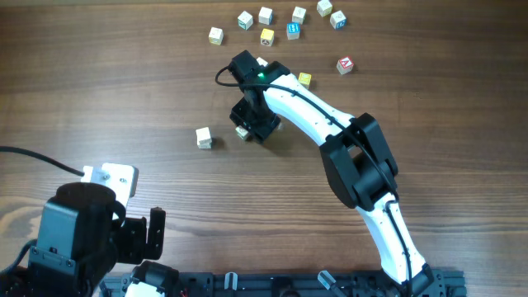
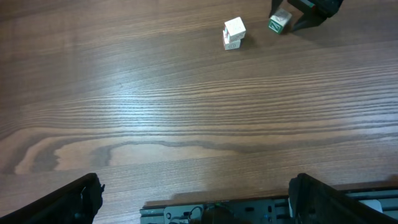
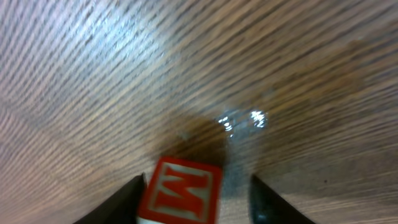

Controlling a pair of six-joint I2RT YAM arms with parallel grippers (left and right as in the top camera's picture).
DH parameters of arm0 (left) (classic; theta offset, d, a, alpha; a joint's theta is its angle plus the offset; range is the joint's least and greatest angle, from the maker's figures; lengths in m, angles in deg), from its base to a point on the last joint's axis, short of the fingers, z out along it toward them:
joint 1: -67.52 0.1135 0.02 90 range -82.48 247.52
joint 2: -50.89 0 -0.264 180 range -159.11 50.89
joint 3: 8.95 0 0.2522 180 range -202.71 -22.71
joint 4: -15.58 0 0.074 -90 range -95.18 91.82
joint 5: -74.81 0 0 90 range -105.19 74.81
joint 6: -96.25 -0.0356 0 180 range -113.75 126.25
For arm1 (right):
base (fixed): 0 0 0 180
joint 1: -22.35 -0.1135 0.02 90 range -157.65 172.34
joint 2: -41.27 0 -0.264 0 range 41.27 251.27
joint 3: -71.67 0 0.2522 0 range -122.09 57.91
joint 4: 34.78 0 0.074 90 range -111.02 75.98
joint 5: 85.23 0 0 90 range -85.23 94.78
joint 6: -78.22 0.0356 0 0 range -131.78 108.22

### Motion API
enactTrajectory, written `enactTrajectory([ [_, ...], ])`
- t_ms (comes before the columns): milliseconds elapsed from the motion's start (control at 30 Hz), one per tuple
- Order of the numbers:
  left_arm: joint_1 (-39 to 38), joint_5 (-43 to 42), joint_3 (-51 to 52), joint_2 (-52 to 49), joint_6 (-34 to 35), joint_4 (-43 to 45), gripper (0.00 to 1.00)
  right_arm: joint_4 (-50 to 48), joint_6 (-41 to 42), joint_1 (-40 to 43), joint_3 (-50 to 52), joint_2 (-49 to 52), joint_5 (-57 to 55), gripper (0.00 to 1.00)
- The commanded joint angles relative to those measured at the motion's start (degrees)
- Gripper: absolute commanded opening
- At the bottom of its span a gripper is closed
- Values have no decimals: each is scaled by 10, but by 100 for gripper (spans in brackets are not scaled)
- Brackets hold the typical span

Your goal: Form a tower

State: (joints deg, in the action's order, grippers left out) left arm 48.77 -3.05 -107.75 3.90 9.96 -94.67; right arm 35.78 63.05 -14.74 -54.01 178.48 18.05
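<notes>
A cube with a red "M" face (image 3: 181, 190) sits between the fingers of my right gripper (image 3: 198, 186). The left finger (image 3: 124, 202) is against the cube. A gap of bare table remains between the cube and the right finger (image 3: 267, 205), so the jaws are not closed on it. From overhead, my right gripper (image 1: 252, 122) points down at mid-table and mostly hides this cube (image 1: 242, 131). A short stack of pale cubes (image 1: 204, 138) (image 2: 234, 33) stands just left of it. My left gripper (image 1: 140, 233) (image 2: 199, 202) rests wide open near the front left edge, holding nothing.
Several loose letter cubes lie along the back of the table (image 1: 266, 36). A red-and-white "A" cube (image 1: 346, 65) and a yellowish cube (image 1: 304, 80) lie to the right of the right arm. The black base rail (image 1: 272, 285) runs along the front edge.
</notes>
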Motion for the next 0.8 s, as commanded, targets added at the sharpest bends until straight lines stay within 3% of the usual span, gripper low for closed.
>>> enactTrajectory([
  [0,-1,3,-1,1,-3,0,100,-6,-37,0,-10,14,-72,40],
  [167,-1,3,-1,1,-3,0,100,-7,-66,0,-10,14,-117,27],
  [300,-1,3,-1,1,-3,0,100,-25,-134,0,-10,12,-179,25],
  [433,-1,3,-1,1,-3,0,100,-35,-180,1,-10,-15,-330,24],
  [567,-1,3,-1,1,-3,0,100,-123,-255,-2,-10,-19,-501,24],
  [767,-1,3,-1,1,-3,0,100,-282,-274,-2,28,3,-613,28],
])
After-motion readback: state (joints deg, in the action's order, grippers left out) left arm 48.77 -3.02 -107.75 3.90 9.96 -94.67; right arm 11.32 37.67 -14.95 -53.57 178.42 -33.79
